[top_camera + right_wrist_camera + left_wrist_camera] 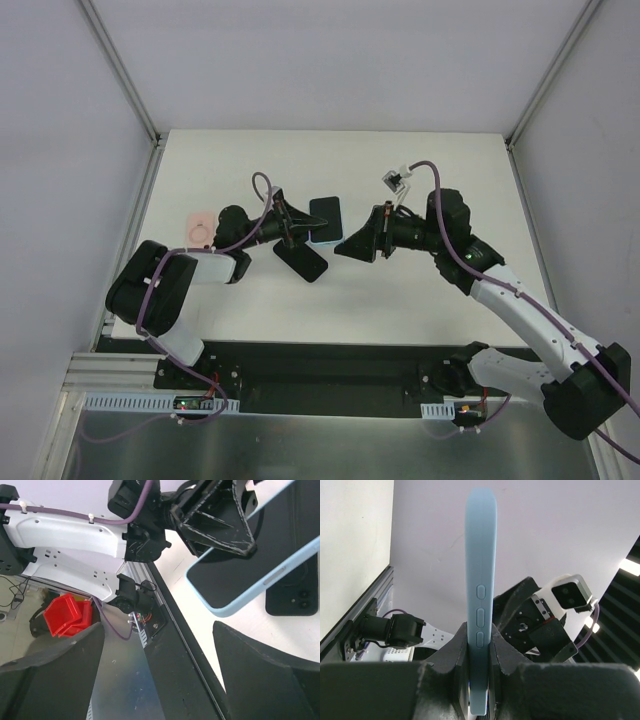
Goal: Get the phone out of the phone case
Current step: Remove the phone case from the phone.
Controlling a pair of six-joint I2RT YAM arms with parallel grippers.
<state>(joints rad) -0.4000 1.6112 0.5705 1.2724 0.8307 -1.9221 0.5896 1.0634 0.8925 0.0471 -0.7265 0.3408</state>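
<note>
Midway over the counter [400, 300], the left jaws stand clamped near one end of a light-blue phone case [481, 580]. They hold it edge-on and raised off the surface, side buttons toward the wrist camera. Opposite, my right jaws are spread wide with nothing between them, facing the case's free end from close by without touching it. A black phone [292, 592], back up with two lenses showing, lies flat on the counter just beyond and below the raised case, apart from both sets of jaws. I read that as another phone — the dark face inside the blue rim is a screen.

If the case were empty, the step in hand would be a clean retreat. I would draw the right arm straight back along its own line, so the open jaws neither clip the case's corner nor sweep the phone. Then I would lower the case to a spot well apart from the phone before letting the left jaws part. But a screen does sit in that rim, so the right jaws should instead close on the free corner's lip and peel — left clamp low and firm.
</note>
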